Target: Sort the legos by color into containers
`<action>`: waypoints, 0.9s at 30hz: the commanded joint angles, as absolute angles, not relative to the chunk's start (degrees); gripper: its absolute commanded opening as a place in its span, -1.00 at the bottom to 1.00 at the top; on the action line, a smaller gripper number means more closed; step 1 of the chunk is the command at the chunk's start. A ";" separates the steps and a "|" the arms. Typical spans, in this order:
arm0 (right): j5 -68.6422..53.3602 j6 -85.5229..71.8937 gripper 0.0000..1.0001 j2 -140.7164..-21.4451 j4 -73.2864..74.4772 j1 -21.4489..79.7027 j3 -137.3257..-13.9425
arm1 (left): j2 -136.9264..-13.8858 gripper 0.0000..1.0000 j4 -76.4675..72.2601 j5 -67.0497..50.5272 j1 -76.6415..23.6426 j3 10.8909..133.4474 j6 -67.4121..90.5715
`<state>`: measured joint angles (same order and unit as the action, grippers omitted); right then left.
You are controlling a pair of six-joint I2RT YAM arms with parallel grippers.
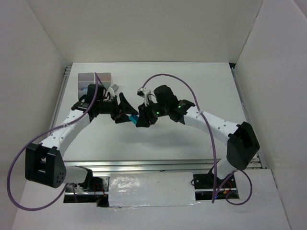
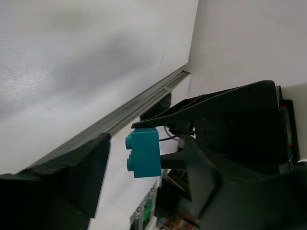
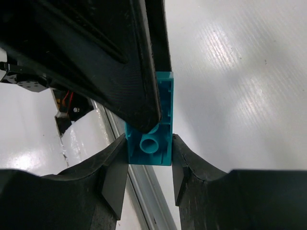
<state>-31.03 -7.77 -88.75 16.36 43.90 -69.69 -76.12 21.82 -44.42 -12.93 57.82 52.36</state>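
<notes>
Teal lego brick at a hand-over, judged from both grippers meeting on it in mid-air above the white table, roughly midway between the two arms. The right gripper was narrowed onto the brick, one pad pressed to each side of its lower end, with the hollow underside turned toward the right wrist camera. The left gripper stood part-way open and straddled the same brick. In the left wrist view a clear gap separated one finger from the studded face. The right wrist view showed a left finger lying across the brick's upper half, though whether it touched could not be told. To complete the step well, the left jaws would need to close squarely on the studded face and the underside, the pair of faces the right pads did not occupy. They should take the free end so that the fingers of the two grippers did not collide. The right gripper ought to let go only once that second grip was firm, with both wrists kept steady, since a one-sided push could pivot or drop the brick. A pale tray sat at the far left of the table, partly behind the left arm and well apart from the brick. Its compartments could not be made out.
</notes>
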 commanded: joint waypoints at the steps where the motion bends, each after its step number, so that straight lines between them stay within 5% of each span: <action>1: -30.15 -5.71 -1.00 -85.08 16.08 44.12 -68.82 | -74.36 0.38 19.86 -47.11 -13.45 57.13 53.53; 4: -30.23 -5.10 -1.00 -84.73 16.08 44.03 -68.91 | -74.70 -0.01 20.74 -46.93 -13.54 56.69 52.30; 7: -30.32 -4.83 -1.00 -85.08 16.17 44.12 -69.26 | -75.23 -0.70 20.92 -47.81 -13.62 56.51 51.86; 9: -30.15 -4.92 -0.89 -85.43 16.08 44.03 -69.26 | -75.32 -1.00 21.00 -47.73 -13.62 56.95 51.16; 10: -30.06 -5.10 -0.53 -85.60 15.91 43.95 -69.26 | -75.58 -1.00 21.35 -47.64 -13.54 57.91 50.63; 11: -28.67 -6.58 0.96 -85.61 15.73 44.03 -69.00 | -75.67 -1.00 22.31 -47.29 -13.54 58.70 50.02; 14: -25.86 -10.54 0.99 -83.86 12.93 43.16 -66.72 | -75.41 -1.00 28.95 -38.71 -12.40 64.14 44.77; 18: -23.65 -16.86 0.99 -78.32 8.53 41.22 -61.36 | -77.16 -1.00 40.07 -10.18 -4.78 74.69 42.71; 27: -19.34 -18.46 0.99 -67.68 12.83 40.87 -55.72 | -87.17 -1.00 41.30 10.27 11.85 84.53 50.97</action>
<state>-21.69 -17.58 -69.95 12.95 40.73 -56.16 -82.89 38.06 -0.08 10.57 80.12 47.94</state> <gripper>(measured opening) 0.994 0.396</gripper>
